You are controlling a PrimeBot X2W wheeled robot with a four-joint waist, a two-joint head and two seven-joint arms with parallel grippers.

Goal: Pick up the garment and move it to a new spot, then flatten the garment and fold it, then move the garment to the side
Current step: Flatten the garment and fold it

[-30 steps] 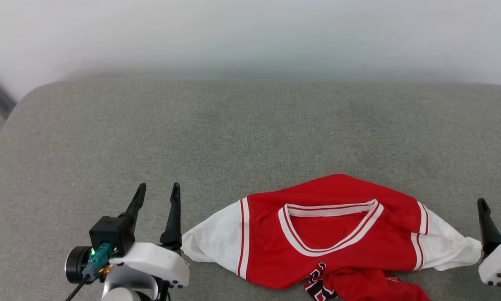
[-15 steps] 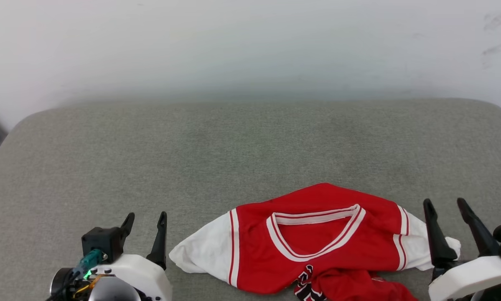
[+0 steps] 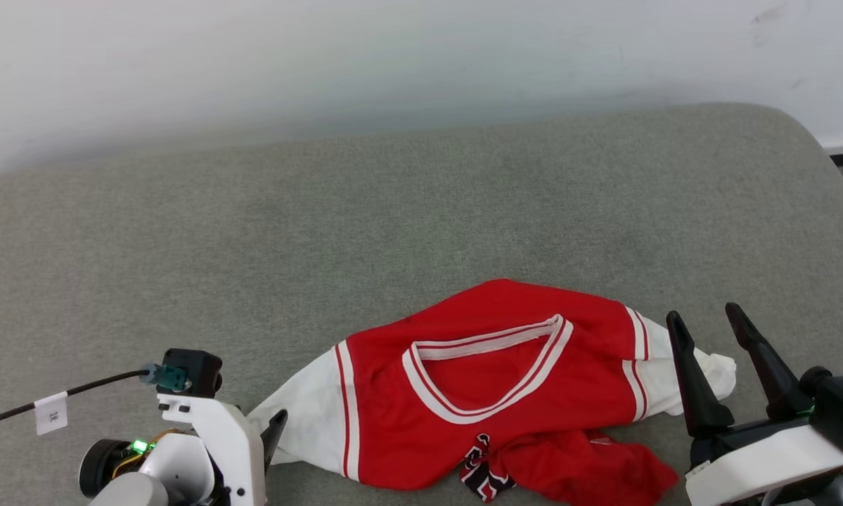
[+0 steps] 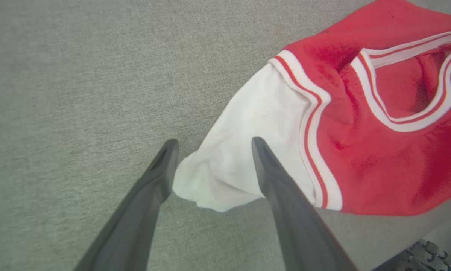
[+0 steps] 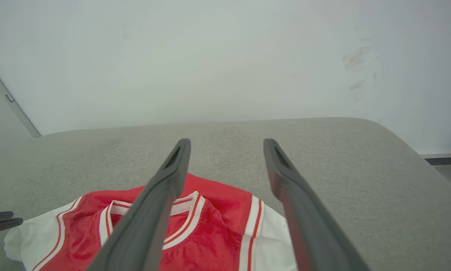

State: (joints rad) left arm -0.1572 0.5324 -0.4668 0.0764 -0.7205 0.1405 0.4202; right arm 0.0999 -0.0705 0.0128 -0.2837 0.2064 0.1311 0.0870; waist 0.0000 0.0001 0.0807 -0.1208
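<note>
We are watching the left claw (image 4: 214, 142) dipping, jaws wide, now straddling the white sleeve end of the garment (image 3: 491, 393). The right claw (image 3: 704, 314), wide too, is moving in beside the other sleeve. Garment is lying crumpled at the front of the grey surface (image 3: 323, 232); we are judging pickup imminent.

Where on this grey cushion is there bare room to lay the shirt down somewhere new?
The widest bare stretch lies between the garment and the wall, running across the cushion. More bare fabric lies left of the left claw. The near edge is crowded: the garment sits there, with the open left claw around one sleeve end and the open right claw beside the other.
</note>
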